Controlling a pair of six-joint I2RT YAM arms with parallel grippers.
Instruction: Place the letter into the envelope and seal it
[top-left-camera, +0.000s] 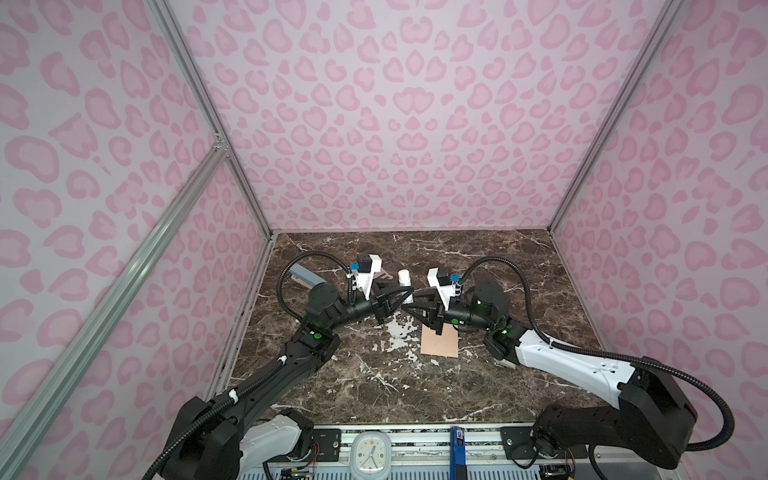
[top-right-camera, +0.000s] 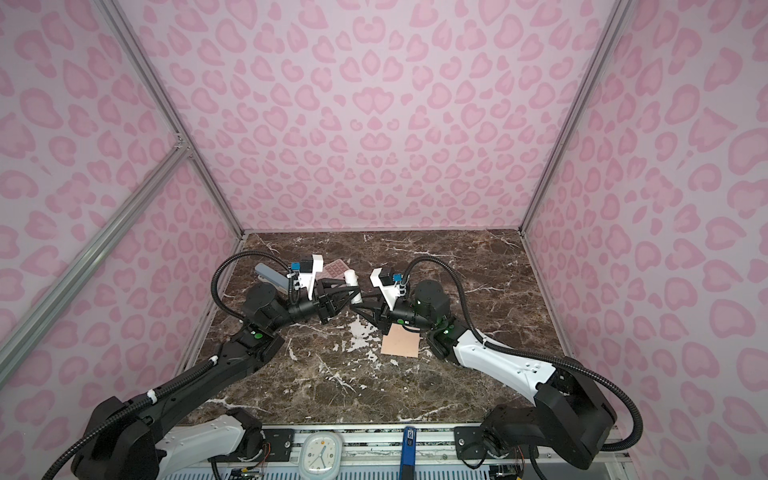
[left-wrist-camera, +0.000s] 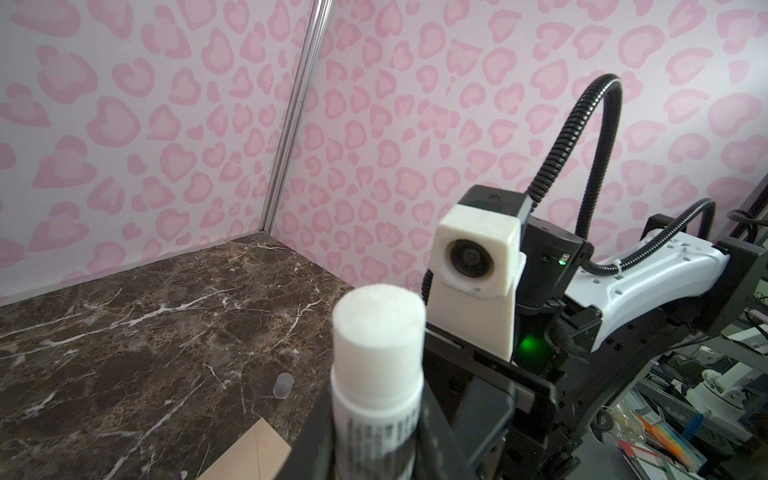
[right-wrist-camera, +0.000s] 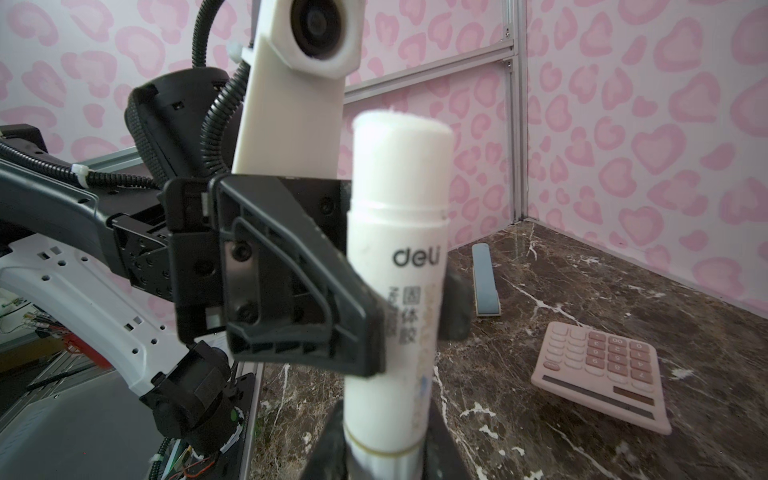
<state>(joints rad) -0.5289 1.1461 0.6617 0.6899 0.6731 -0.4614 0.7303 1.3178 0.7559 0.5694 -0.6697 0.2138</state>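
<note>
Pinching one white glue stick (right-wrist-camera: 395, 232), left tool (right-wrist-camera: 409, 320) clamps its middle, right tool (right-wrist-camera: 384, 451) its base

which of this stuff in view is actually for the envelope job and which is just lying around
For the job: envelope, uncapped glue stick, small clear cap; no letter in sight.
Just lying about: pink calculator, grey-blue bar, white clock.

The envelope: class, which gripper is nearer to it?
Right. The right gripper hangs high above the envelope's far end; the left gripper sits farther off to its left, both meeting at the glue stick.
</note>
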